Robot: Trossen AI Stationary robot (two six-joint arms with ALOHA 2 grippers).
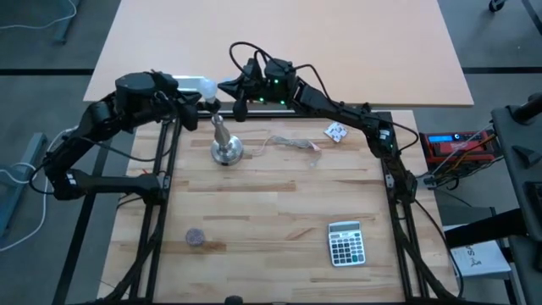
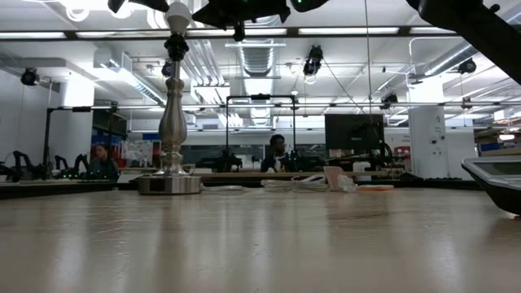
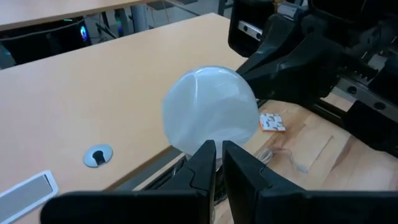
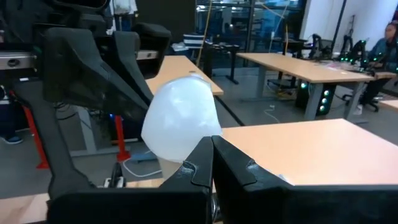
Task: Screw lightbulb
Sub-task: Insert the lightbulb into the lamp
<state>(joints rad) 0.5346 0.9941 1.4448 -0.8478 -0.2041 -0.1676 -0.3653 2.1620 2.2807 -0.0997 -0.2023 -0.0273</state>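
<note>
The white frosted lightbulb (image 2: 177, 15) sits on top of the silver stand (image 2: 172, 114), whose round base (image 1: 227, 152) rests on the wooden table at the far left. The bulb is near the middle of the left wrist view (image 3: 210, 111) and the right wrist view (image 4: 180, 119). My left gripper (image 3: 218, 152) comes at it from the table's left, and my right gripper (image 4: 211, 155) from the right. Both have their fingers close together, with the tips at the globe's lower edge. The bulb's screw base is hidden. My left gripper's fingertips (image 3: 205, 152) lie level against the lower edge of the globe (image 3: 214, 138), coming from the table's left. I cannot tell whether they touch it. My right gripper's fingertips (image 4: 202, 155) lie level at the globe's lower edge (image 4: 186, 155), coming from the right. I cannot tell whether they touch it.
A crumpled white paper scrap (image 1: 336, 131) and a thin cord (image 1: 288, 142) lie to the right of the stand. A calculator (image 1: 345, 243) lies at the near right and a dark round disc (image 1: 196, 238) at the near left. A tan tabletop (image 1: 279, 42) lies beyond the far edge.
</note>
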